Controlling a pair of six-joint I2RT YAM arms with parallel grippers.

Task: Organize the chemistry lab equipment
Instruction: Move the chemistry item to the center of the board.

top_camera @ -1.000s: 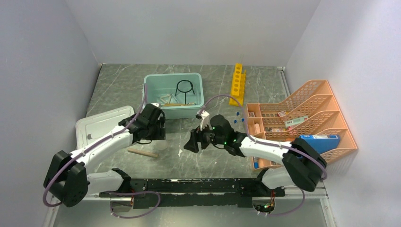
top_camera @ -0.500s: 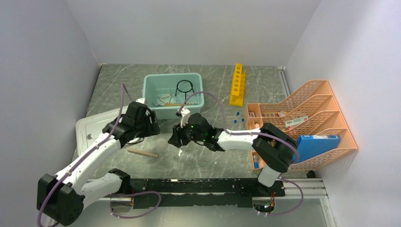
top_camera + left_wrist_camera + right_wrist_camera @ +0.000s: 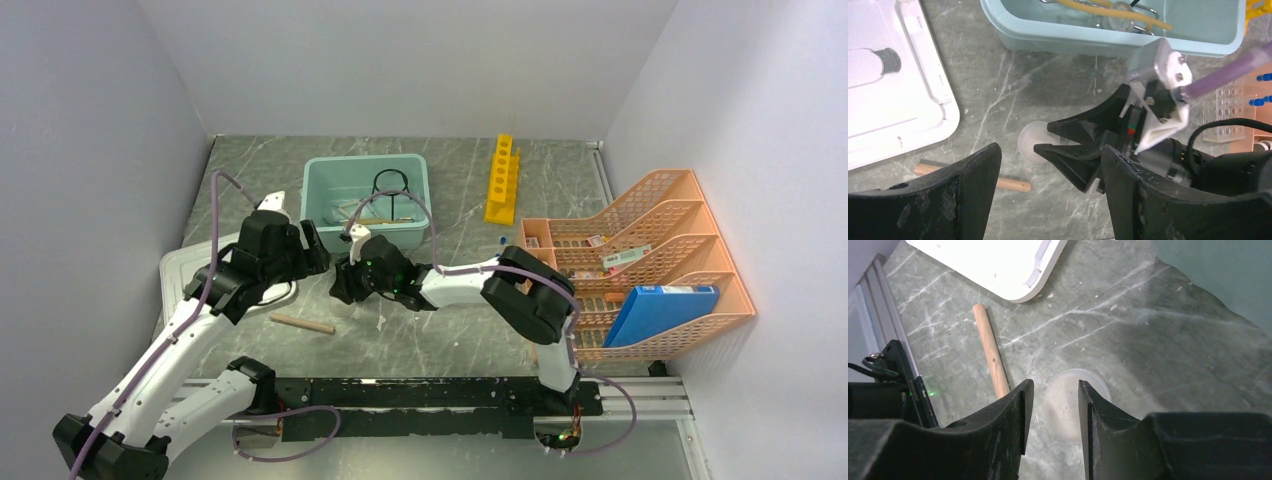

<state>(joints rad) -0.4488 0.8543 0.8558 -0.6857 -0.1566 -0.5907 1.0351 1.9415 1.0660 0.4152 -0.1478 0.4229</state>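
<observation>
Left tool: released, its jaws wide apart with nothing between them. It hangs above the surface, just left of the tub's near-left corner, and looks down on the right tool.
Right tool: stretched across to the left side, low over the surface. Its jaws stand a narrow gap apart and are clenched on nothing that shows.
Translucent white round disc: flat on the grey-green marbled surface, right under the right tool's tips. Its rim shows in the gap; whether a finger touches it cannot be told.
Wooden stick: flat on the surface, near-left of the disc and apart from it, just beside the lid's near-right corner.
Tan rubber hose: inside the pale teal plastic tub.
Black wire ring stand: upright in the same tub, towards its far side.
Yellow plastic test-tube rack: on the far surface, right of the tub.
Small blue-capped clear tubes: near the rack, beside the organiser.
Grey-white lid: flat on the left.
Orange mesh desk organiser: at the right, holding a blue box.
</observation>
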